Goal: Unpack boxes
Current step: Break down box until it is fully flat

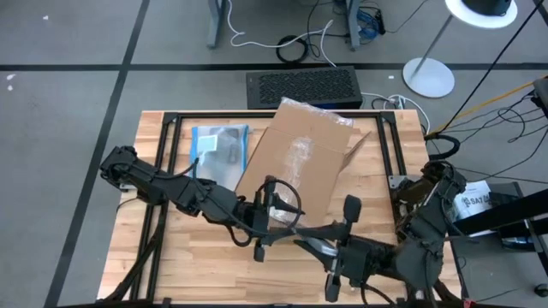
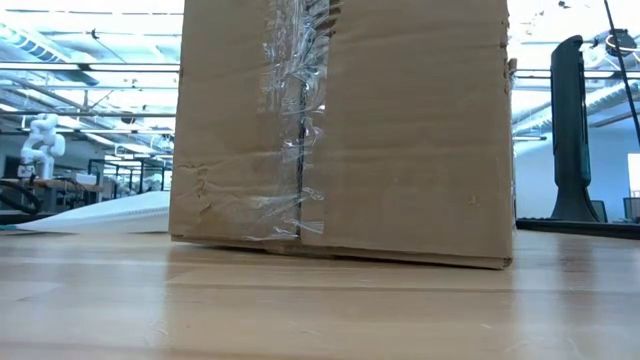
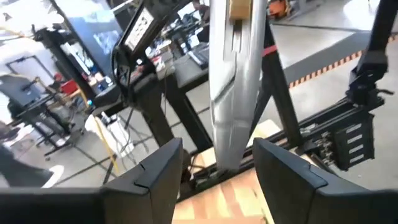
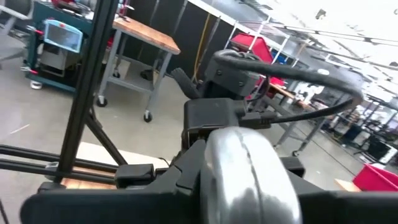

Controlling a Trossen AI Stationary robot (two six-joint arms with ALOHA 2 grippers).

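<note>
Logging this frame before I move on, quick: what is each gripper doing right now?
Left gripper: open, fingers either side of a silver tool, not clamped.
Right gripper: shut on the silver tool.

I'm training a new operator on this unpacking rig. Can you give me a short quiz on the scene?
1. True or false: seen from above, the pouch lies on the right of the box.
2. What stands between the fingers of the left gripper?
A. a silver tool
B. the pouch
C. nothing
3. How many boxes stand on the table?

Key
1. False: the pouch lies on the box's left.
2. A: the gripper is open, with a finger on either side of the tool.
3. One.
</note>
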